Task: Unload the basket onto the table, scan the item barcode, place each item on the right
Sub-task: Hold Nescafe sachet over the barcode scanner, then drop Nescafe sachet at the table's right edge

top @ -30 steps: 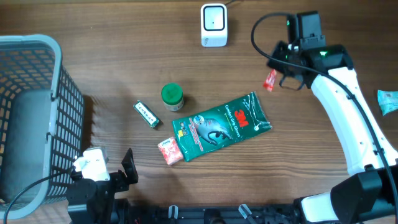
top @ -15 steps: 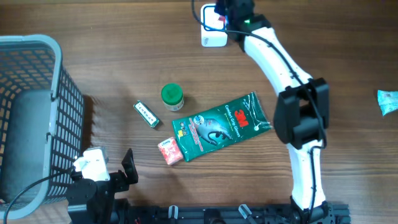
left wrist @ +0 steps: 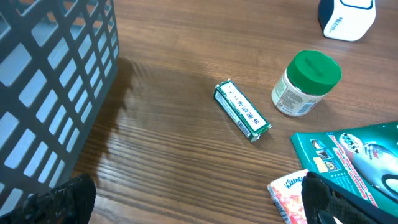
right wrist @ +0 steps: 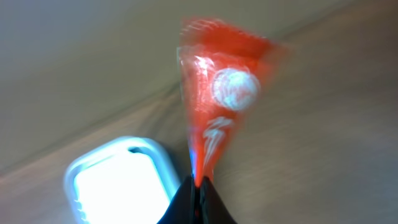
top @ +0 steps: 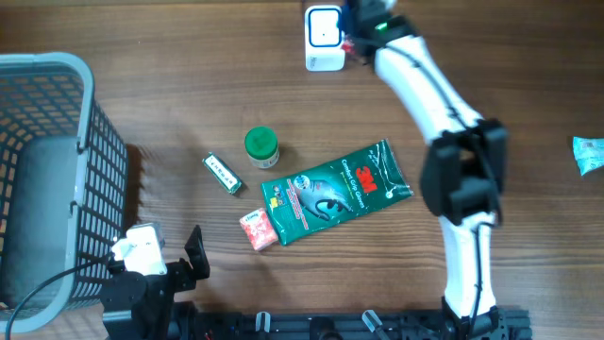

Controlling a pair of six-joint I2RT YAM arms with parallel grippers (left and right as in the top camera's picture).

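**Ann:** Two arms on show, only one working. The right fingers (right wrist: 184, 210) are pinched shut on the bottom tip of a small red plastic sachet (right wrist: 214, 112), up at the top centre of the overhead frame.

**Bo:** And look where it is held: just beside the white box-shaped barcode scanner (top: 324, 38). I'd say the grip by one corner is deliberate, so the printed faces hang clear of the fingers for the scanner to read.

**Ann:** Fair call. In the right wrist view the sachet rises from the pinch and widens toward the top, with a round white mark and white lettering on the red. It's blurred, though, and I can't find a barcode on this face.

**Bo:** Nor can I tell which face is turned to the scanner, or whether the two touch. The scanner glows at the lower left there.

**Ann:** And the left fingers (left wrist: 59, 202)?

**Bo:** Spread wide and holding nothing, at the lower left of the overhead frame by the grey plastic lattice basket (top: 47, 61). My guess is they are parked out of the way.

**Ann:** Mid-frame on the wooden tabletop (top: 189, 57), a green-lidded jar (top: 260, 144) and a green foil pouch (top: 335, 192) sit well apart from the scanner, probably waiting their turn.
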